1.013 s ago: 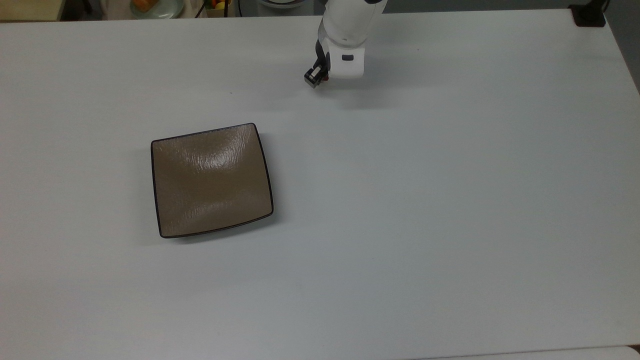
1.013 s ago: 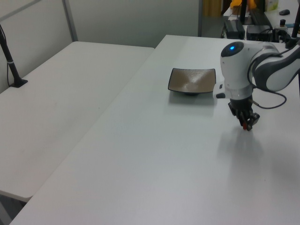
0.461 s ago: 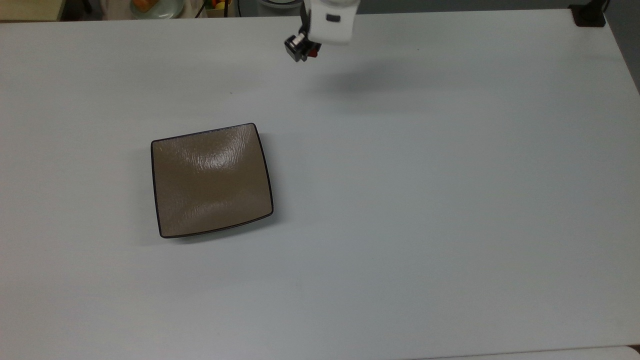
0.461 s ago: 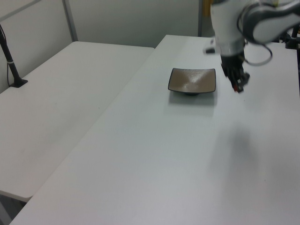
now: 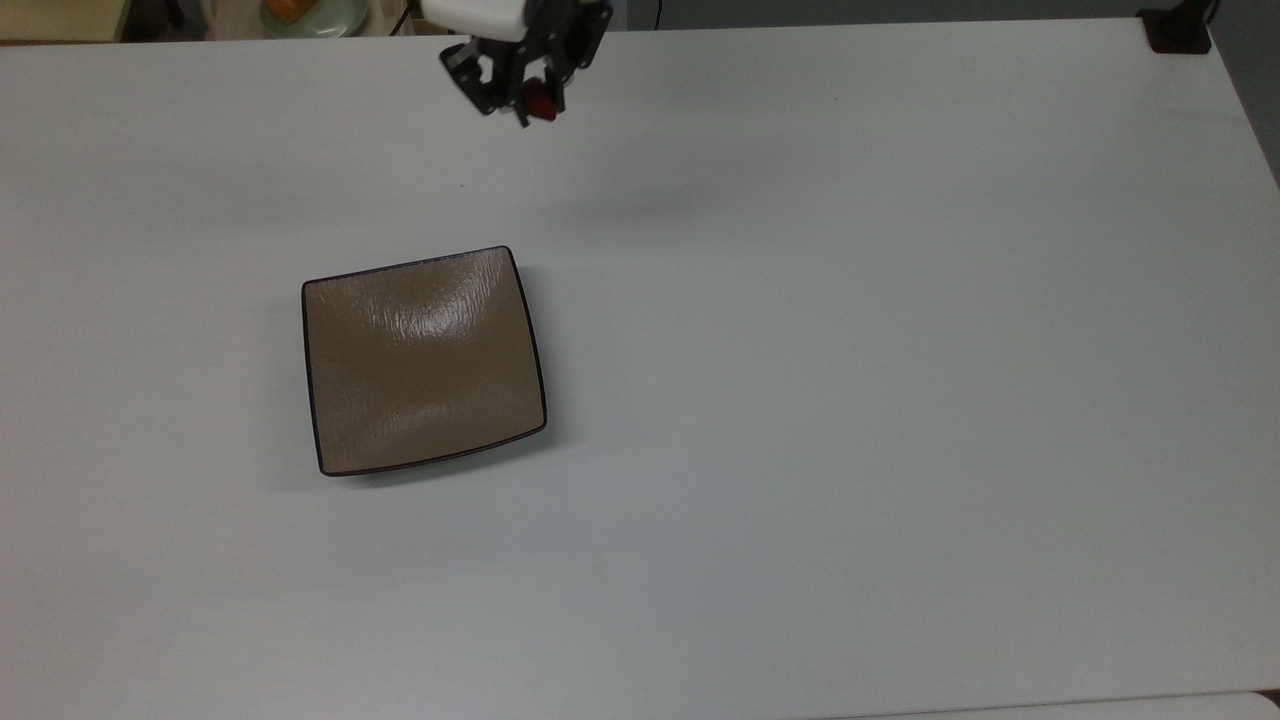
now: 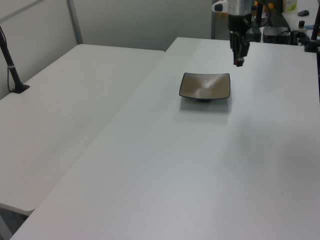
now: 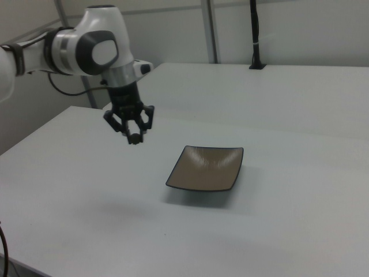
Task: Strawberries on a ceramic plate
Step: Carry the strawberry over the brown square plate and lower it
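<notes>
White table [image 5: 800, 400] in a plain room with pale walls; a second white table [image 6: 65, 100] adjoins it at the left view's left. The gripper [image 5: 532, 103] hangs in the air above the table, its jaws closed to a narrow gap on the strawberry [image 5: 541, 107], which appears in the top view as a small red spot between the black fingers; its leafy cap cannot be made out. In the left view the gripper [image 6: 238, 57] points straight down and the strawberry [image 6: 239, 63] is only a faint red fleck at the tips. In the right view the fruit shows as a dark round shape between the fingertips, and the finger linkage spreads out above the tips. The white arm [image 7: 86, 49] is cut off by the top edge in the top view and by the left edge in the right view. The plate [image 5: 423, 360] lies flat on the table, bare, well apart from the gripper: below and to the left of it in the top view, to the right of it in the right view. A faint shadow [image 5: 640, 205] of the arm falls on the table. Past the far edge in the top view, clutter [image 5: 300, 12] is cropped and cannot be identified. A black post [image 7: 254, 34] stands on the far table in the right view.
</notes>
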You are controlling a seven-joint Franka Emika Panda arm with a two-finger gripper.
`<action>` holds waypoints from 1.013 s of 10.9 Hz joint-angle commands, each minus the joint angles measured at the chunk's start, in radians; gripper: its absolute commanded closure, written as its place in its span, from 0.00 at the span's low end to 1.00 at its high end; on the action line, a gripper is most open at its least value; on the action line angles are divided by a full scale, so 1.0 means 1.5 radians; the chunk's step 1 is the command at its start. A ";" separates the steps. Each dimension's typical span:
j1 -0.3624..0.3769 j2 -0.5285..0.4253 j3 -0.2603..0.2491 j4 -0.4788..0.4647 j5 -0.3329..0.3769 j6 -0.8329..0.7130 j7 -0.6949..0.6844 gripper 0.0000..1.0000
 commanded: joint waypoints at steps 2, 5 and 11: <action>-0.049 0.065 -0.005 0.021 0.012 0.133 0.000 1.00; -0.060 0.106 -0.006 0.021 0.012 0.209 0.000 1.00; -0.086 0.207 -0.006 0.014 0.013 0.380 0.001 1.00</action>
